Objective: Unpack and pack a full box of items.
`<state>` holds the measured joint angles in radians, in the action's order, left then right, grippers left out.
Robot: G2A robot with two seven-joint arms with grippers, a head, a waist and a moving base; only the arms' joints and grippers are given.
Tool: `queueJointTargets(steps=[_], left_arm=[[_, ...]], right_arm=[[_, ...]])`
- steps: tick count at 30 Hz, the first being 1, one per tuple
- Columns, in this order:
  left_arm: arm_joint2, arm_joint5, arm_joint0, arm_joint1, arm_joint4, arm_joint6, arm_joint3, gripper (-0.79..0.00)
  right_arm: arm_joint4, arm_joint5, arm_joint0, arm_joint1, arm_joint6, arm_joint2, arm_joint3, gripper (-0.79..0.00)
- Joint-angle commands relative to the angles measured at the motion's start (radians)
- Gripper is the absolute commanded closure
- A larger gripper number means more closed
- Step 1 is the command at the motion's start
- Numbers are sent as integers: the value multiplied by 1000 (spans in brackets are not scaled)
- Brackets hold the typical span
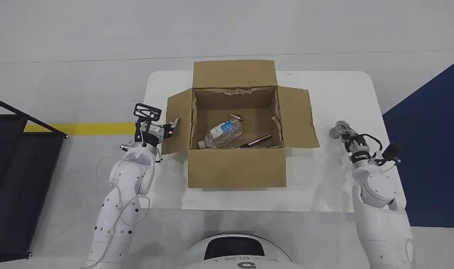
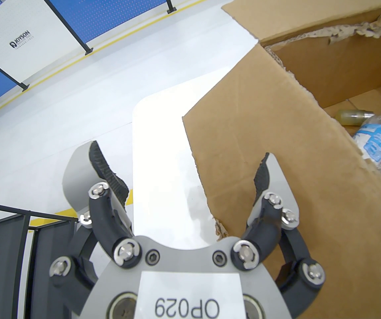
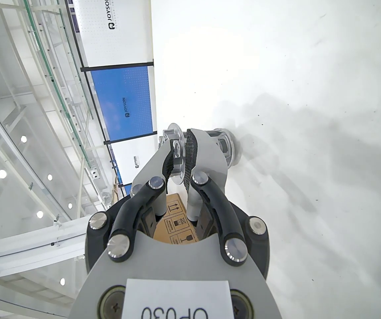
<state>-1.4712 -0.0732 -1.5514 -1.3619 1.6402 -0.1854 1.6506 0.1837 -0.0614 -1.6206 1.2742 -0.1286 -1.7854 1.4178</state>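
Unpacking: right end effector [image 3: 181,147] grips metal part [image 3: 228,147] by right edge of table [image 1: 319,191], best set down clear of box [image 1: 237,168] flap; left end effector [image 2: 180,150] open beside box.

Arms: left arm [image 1: 124,191] and right arm [image 1: 376,191], glossy white shells in rounded segments. A thin cable [image 1: 131,206] runs along the left one, and black cables [image 1: 374,143] loop at the right wrist.
Grippers: left gripper [image 2: 180,154] and right gripper [image 3: 181,147] are alike. Each has a silver-grey base plate, curved black linkage bars, round steel screws [image 2: 126,251] and a white label [image 2: 187,295] with black print.
Fingers [image 2: 76,167]: matte silver plates faced with black ribbed pads [image 2: 106,170].
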Motion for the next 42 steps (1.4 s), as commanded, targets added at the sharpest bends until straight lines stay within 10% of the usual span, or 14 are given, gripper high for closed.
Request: queueJointTargets(steps=[1, 5, 16, 27, 32, 42], left_arm=[[0, 0, 0, 0, 0, 0, 0, -785], [0, 0, 0, 0, 0, 0, 0, -785], [0, 0, 0, 0, 0, 0, 0, -785], [0, 0, 0, 0, 0, 0, 0, -785], [0, 0, 0, 0, 0, 0, 0, -785], [0, 0, 0, 0, 0, 0, 0, -785]], right_arm=[[-5, -7, 0, 0, 2, 4, 4, -332], [-6, -15, -5, 1, 4, 6, 12, -785], [10, -7, -93, 8, 72, -15, 198, -785], [-319, -227, -35, -5, -45, 130, 628, -779], [-394, -332, 115, -12, -243, 260, 629, -785], [-398, -325, 115, -13, -257, 268, 629, -785]])
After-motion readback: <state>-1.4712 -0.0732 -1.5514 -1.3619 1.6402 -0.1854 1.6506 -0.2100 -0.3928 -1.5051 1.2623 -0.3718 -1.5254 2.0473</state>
